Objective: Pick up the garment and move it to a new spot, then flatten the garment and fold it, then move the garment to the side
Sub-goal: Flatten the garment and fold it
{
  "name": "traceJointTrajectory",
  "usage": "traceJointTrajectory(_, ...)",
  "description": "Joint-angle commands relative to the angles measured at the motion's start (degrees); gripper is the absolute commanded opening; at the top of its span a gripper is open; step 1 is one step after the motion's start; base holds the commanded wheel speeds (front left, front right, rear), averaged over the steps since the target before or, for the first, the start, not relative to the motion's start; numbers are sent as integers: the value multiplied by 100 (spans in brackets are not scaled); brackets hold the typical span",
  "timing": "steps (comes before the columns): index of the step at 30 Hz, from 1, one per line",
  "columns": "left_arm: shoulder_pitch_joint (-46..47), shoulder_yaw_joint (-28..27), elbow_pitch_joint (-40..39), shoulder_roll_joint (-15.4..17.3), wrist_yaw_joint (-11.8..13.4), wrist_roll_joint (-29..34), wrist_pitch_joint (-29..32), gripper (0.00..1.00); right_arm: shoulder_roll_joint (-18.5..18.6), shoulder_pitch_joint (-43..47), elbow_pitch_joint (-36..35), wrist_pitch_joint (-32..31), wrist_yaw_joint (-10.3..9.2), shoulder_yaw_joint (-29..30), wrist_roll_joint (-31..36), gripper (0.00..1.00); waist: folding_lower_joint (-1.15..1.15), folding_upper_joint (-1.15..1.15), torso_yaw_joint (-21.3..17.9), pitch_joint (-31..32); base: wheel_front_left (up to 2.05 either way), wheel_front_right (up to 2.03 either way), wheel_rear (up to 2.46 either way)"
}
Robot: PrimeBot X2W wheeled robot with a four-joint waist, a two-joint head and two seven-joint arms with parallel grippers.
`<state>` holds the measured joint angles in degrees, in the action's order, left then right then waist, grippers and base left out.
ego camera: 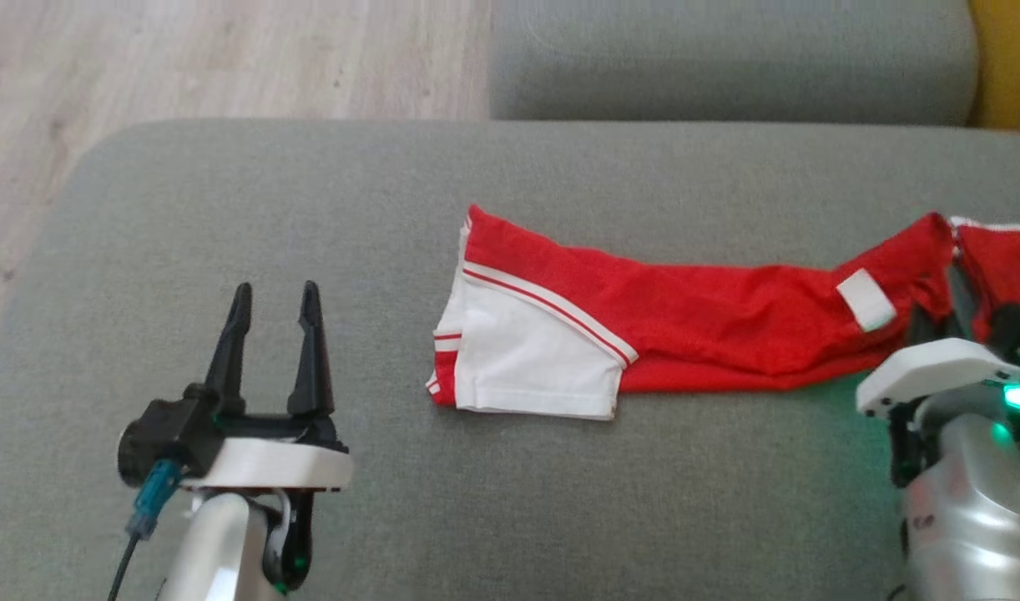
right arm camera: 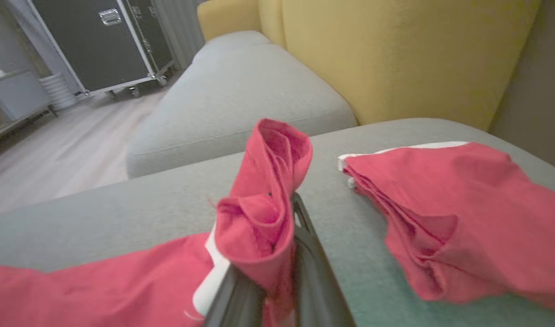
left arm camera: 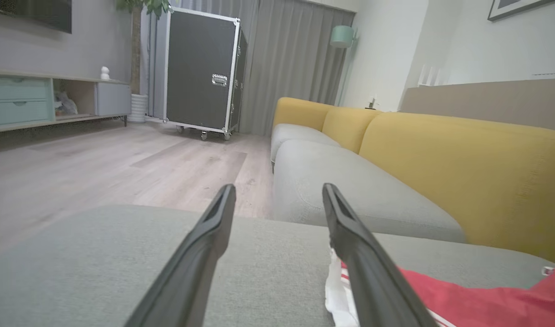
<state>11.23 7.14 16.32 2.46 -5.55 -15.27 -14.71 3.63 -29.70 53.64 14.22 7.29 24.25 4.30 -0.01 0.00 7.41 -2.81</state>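
1. So, the red-and-white jersey (ego camera: 685,325) lies stretched L-to-R across the grey seat cushion (ego camera: 226,209). Its white sleeve end is at centre and the red body runs to the right edge.
2. R gripper (right arm camera: 279,204): fingers closed down on a bunched fold of the jersey's red cloth, which sticks up past the tips. A white patch (ego camera: 865,300) sits just beside the pinch.
3. More red cloth w/ a white hem lies on the cushion right of that gripper.
4. L gripper (ego camera: 276,288): fingers parted, nothing between them. It is near-left over bare cushion, apart from the sleeve end.
5. Far side: yellow backrest (left arm camera: 463,159) and a second grey cushion (ego camera: 727,58).
6. Containers: black flight case (left arm camera: 200,68) on the wood floor (left arm camera: 100,168), closed, contents hidden. TV cabinet (left arm camera: 18,100) has an open shelf (left arm camera: 71,102) w/ something inside, too blurred to tell.
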Motion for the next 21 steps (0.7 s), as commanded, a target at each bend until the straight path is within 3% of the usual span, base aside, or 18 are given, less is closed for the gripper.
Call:
traceJointTrajectory(1,97,-235,-180,43,-10,69,-29,100,-43,-242,-144,77,20,-223,-75,0,1,0,107,132,0,0,0)
traceJointTrajectory(4,94,-383,-142,50,-52,192,-29,100,-69,-332,-44,77,20,-729,-470,0,1,0,286,271,0,0,0)
traceJointTrajectory(14,32,-489,4,50,-152,213,-29,100,-74,-409,-43,9,20,-3454,-2862,0,1,0,1079,423,0,0,0)
traceJointTrajectory(21,88,-414,49,46,-179,116,-29,100,-75,-533,50,21,20,-4542,-3658,0,1,0,1684,269,0,0,0)
